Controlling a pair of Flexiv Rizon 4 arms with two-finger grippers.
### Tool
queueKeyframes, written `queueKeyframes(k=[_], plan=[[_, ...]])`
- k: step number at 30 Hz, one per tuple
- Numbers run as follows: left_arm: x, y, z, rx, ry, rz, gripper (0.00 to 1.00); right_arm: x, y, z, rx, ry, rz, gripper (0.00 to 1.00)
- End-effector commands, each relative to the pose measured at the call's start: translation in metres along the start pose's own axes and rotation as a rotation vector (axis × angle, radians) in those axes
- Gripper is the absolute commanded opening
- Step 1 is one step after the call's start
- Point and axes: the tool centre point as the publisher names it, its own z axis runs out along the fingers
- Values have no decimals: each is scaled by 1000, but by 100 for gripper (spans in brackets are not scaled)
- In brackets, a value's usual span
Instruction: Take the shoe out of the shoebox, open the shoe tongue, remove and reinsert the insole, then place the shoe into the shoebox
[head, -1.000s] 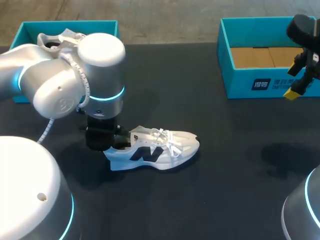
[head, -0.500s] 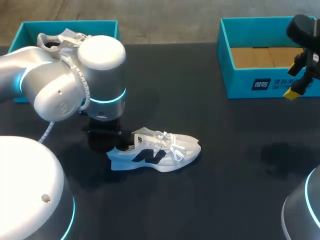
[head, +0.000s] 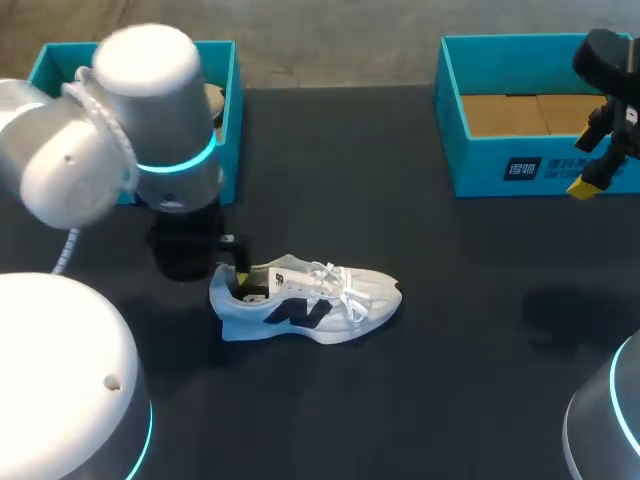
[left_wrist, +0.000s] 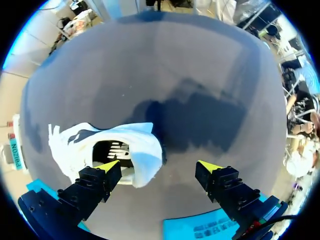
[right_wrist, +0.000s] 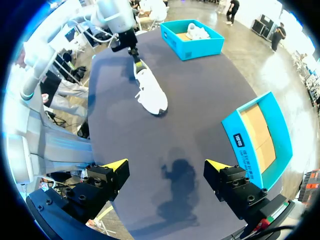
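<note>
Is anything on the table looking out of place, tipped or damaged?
Nothing stands out. The shoe stands upright on its sole on the table, with the open left gripper at its heel.

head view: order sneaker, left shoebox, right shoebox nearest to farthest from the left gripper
From the left gripper:
1. white sneaker, its heel right at the gripper.
2. left shoebox, just behind it, at the far left.
3. right shoebox, at the far right.

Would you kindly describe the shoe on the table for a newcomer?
On the black table, between the teal left shoebox and right shoebox, lies a white shoe by the left end effector. Unlike the other shoe, boxed at left, it rests on bare tabletop.
</note>
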Motion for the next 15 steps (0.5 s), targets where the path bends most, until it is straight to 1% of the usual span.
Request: queueKeyframes(k=[1,2,3,9,15], plan=[[16,-6,-22,12,-107,-55,100,-2,2,0,5,3,2,100],[18,-5,-25,24,-114,-91,100,-2,2,0,5,3,2,100],[19,-5,-28,21,-145,-106,100,-2,2,0,5,3,2,100],[28,-4,-47,78,-308,-221,100,-2,2,0,5,3,2,100],[35,-3,-58,146,-410,-278,100,-2,2,0,5,3,2,100]])
